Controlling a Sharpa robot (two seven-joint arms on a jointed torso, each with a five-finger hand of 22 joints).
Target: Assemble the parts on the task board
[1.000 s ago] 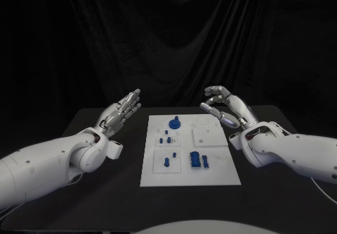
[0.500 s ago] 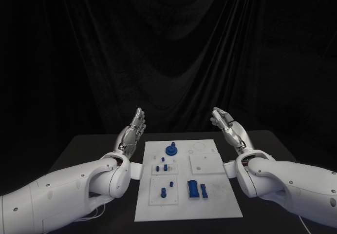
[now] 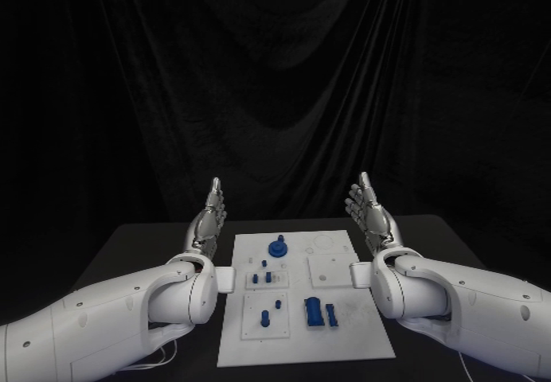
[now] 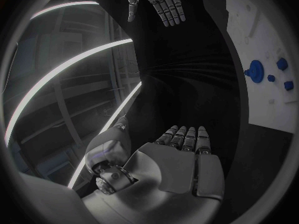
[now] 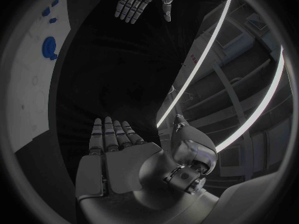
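Over the last second both arms draw in beside the task board [image 3: 301, 350]. The right robot hand [image 3: 369, 211], a second ago curled with its fingers bent above the board's far right corner, now stands straightened, fingers together and pointing up, palm turned toward the board. The left robot hand [image 3: 208, 220] keeps its flat, upright pose and sits closer to the board's left edge than it did. The camera has also tilted, so part of the apparent shift belongs to the view and not to the arms.

Both robot hands are released and carry nothing; the wrist views show each palm bare, fingers extended side by side.

For the task this reads as a neutral, parked pose: neither robot hand is reaching for a piece. That fits either a stance taken before work on the parts or one taken after it, and the board alone does not settle which.

The board lies flat on the tabletop [image 3: 138, 247] between the two arms. On it, the round blue knob [image 3: 278, 247] stands near the far edge, the small blue pegs [image 3: 265, 277] sit mid-left, another peg [image 3: 267, 317] nearer, and the tall blue block [image 3: 314, 310] with a slimmer blue piece [image 3: 333, 313] just beside it sits near-centre. Whether each is fully seated seems likely but is too small to confirm. Every part lies below and between the raised robot hands, well apart from their fingers.
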